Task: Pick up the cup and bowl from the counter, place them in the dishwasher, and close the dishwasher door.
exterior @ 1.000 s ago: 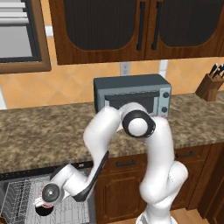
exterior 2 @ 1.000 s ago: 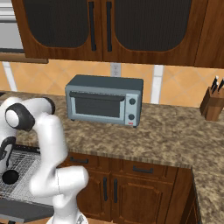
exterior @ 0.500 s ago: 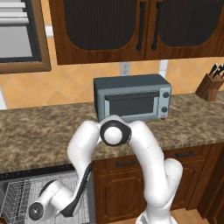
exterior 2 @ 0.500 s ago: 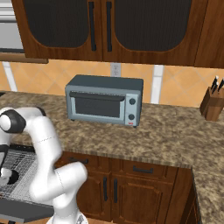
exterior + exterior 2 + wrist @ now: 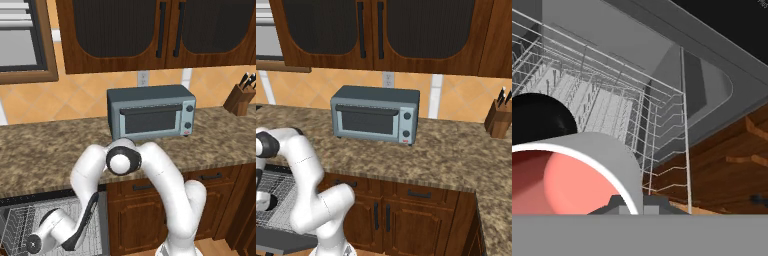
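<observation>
The end effector [image 5: 629, 205] is clenched on the cup [image 5: 577, 172], held low in the open dishwasher [image 5: 637, 95] over its white wire rack [image 5: 612, 100], with the black bowl [image 5: 542, 120] just beside it. I'd judge the step is setting the cup down: lower it gently until it rests among the wires, clear of the bowl, before letting go.

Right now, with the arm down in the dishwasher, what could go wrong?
The cup sits close against the gripper's shut jaws over the white wire rack; if it is let go tilted, it may tip or roll. The black bowl lies right beside it, so lowering could knock the two together.
</observation>
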Available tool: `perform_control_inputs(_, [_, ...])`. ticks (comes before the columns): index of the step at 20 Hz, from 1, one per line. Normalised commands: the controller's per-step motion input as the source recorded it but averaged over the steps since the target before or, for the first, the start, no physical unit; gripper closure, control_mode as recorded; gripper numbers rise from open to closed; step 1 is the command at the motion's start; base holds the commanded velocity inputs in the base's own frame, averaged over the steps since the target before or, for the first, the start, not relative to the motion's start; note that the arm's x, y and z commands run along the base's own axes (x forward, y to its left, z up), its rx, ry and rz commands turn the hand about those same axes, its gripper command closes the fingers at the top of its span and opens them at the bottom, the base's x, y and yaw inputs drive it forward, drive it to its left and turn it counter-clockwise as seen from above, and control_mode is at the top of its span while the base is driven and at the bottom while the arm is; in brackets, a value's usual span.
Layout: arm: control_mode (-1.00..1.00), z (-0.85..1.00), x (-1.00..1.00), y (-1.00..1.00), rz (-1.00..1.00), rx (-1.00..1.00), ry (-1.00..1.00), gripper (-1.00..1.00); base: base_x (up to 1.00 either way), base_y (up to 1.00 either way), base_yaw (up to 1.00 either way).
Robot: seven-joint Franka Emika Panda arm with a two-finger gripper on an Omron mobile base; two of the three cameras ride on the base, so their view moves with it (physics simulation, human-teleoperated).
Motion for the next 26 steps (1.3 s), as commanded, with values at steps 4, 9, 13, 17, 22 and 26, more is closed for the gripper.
perform_control_inputs(4, [-1.0,-0.09,0.42,-0.42,0.0,0.07,0.33,1.0,0.0,0.0,0.0])
perform_control_inputs(9, [-1.0,-0.09,0.28,-0.13,0.0,0.0,0.31,1.0,0.0,0.0,0.0])
perform_control_inputs(13, [-1.0,-0.32,0.18,0.0,0.0,0.0,0.12,1.0,0.0,0.0,0.0])
perform_control_inputs(17, [-1.0,-0.53,0.01,0.01,0.0,0.0,0.0,1.0,0.0,0.0,0.0])
perform_control_inputs(22, [-1.0,-0.69,0.01,0.01,0.0,-0.02,-0.07,1.0,0.0,0.0,0.0])
perform_control_inputs(26, [-1.0,-0.62,0.0,0.01,0.0,-0.01,-0.08,1.0,0.0,0.0,0.0])
